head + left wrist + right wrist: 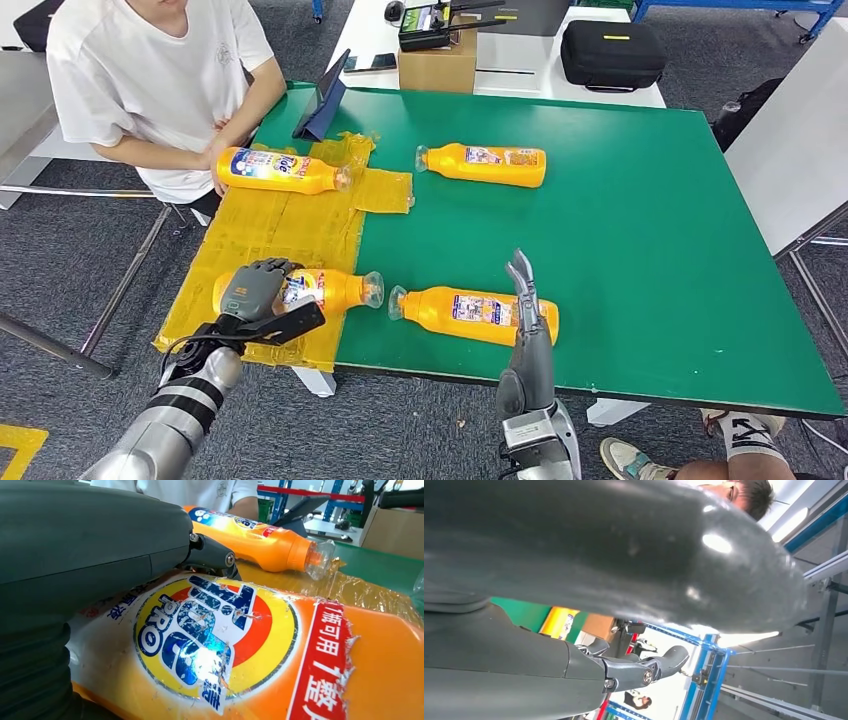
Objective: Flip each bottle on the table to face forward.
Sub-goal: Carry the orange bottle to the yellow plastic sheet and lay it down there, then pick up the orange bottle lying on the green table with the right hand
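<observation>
I count four orange bottles lying on the green worktop (640, 200). My left hand (258, 288) rests on the near-left bottle (335, 290), fingers curled over its body; its big round front label faces the left wrist camera. The far-left bottle (280, 170) also shows its front label, beside a seated person (150, 80). The far-right bottle (490, 165) and near-right bottle (470, 312) show fine-print labels, so I judge two remain. My right hand (524, 290) hovers over the near-right bottle, fingers straight, holding nothing.

A robotics lab or workshop is suggested by grey carpet tiles (70, 260), blue metal racking (711, 680), a green-topped table (640, 230) and a black equipment case (612, 52).
</observation>
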